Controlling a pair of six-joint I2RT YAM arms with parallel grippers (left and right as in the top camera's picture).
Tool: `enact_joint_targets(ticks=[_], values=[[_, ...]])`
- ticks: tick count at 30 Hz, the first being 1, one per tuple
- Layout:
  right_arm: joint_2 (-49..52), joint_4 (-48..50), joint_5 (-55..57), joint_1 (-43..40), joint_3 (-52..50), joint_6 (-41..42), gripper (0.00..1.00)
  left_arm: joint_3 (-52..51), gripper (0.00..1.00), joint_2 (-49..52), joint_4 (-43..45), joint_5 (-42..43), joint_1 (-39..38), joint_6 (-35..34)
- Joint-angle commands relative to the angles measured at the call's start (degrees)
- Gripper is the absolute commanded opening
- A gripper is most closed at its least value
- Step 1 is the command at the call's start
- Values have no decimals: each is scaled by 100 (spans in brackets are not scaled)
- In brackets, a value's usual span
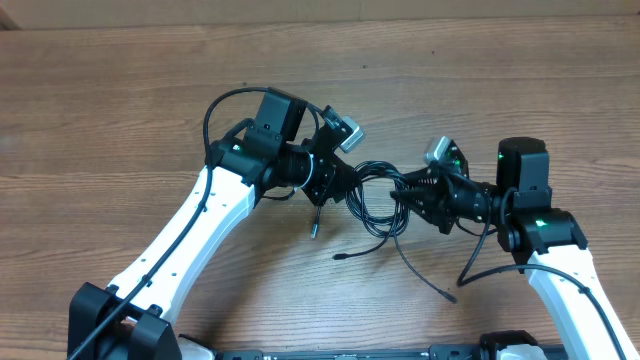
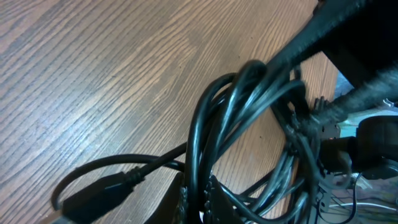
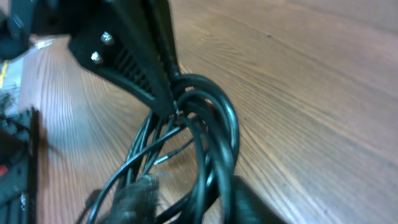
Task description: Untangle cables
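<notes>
Brown wood-grain table (image 1: 120, 90) fills the frame beneath two white-and-black arms that meet at its middle. The left gripper (image 1: 350, 183), reaching in from the near left, is pinched tight on the cables (image 1: 378, 200). In the right wrist view its black fingertips (image 3: 158, 90) come together on the cords where they bend into a loop.

The right gripper (image 1: 402, 196) faces it from the right, touching the same bunch. In the left wrist view its dark fingers (image 2: 292, 46) stand a little apart on either side of the cords. The crowded loops block the contact, so whether they clamp the cords cannot be told.

Between the two grippers the cables lie as a coil of overlapping black loops. Three loose strands trail toward the near edge:
- a first plug end (image 1: 313, 231) just near of the left gripper
- a second plug end (image 1: 340, 257) a little nearer
- a third plug end (image 1: 450, 297) well off to the near right

A thicker arm wire (image 1: 213, 115) arches over the left arm. Silver wrist cameras (image 1: 345, 130) sit just far of each gripper.
</notes>
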Motion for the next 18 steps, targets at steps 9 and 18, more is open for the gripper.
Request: enact_joint_targets(ticks=[9, 18], values=[[-13, 11, 46, -7, 136, 9, 4, 136, 4, -118, 61, 208, -37, 63], [-15, 179, 634, -9, 136, 981, 4, 136, 4, -118, 59, -791, -37, -979]])
